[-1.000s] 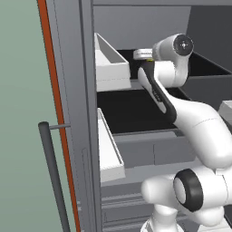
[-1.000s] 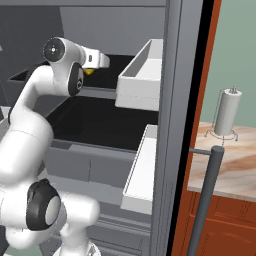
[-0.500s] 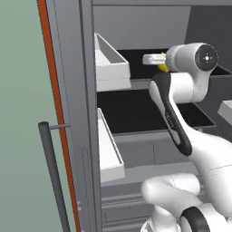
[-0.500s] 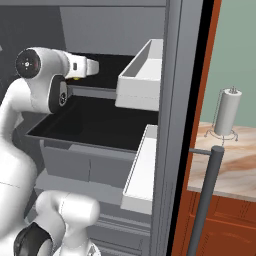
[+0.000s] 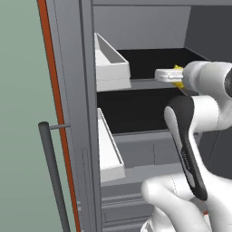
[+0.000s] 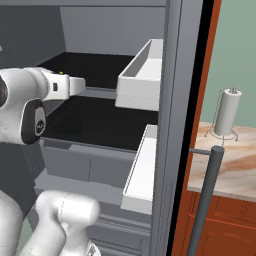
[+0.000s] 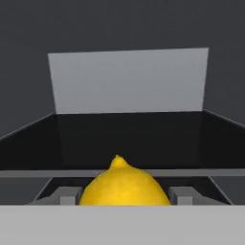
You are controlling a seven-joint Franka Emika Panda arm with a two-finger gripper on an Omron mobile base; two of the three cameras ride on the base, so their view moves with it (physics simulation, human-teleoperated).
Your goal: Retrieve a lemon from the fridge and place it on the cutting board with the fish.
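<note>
The lemon [image 7: 124, 185], bright yellow with a small nipple, sits between my gripper's [image 7: 124, 194] two grey fingertips [image 7: 67, 195], so the gripper is shut on it. The hand hangs in the open fridge [image 5: 72, 90], just above the front of a black shelf [image 5: 136, 111]. From the left base the gripper [image 5: 174, 76] shows as a white bar with the lemon [image 5: 178, 70] peeking past it. From the right base a sliver of lemon [image 6: 61, 73] tops the gripper [image 6: 67, 86]. The cutting board and the fish are out of view.
White door bins [image 5: 108, 63] [image 5: 108, 152] hang on the left door, others [image 6: 142, 75] [image 6: 140, 170] on the right door. Bar handles [image 5: 52, 172] [image 6: 205, 200] stick out in front. Drawers [image 6: 85, 167] lie under the shelf. A paper towel holder [image 6: 227, 112] stands on the counter [image 6: 230, 165].
The hand, still shut on the lemon, has drawn back from deep over the shelf toward the fridge's front and sunk slightly. The fridge and its bins have stayed put.
</note>
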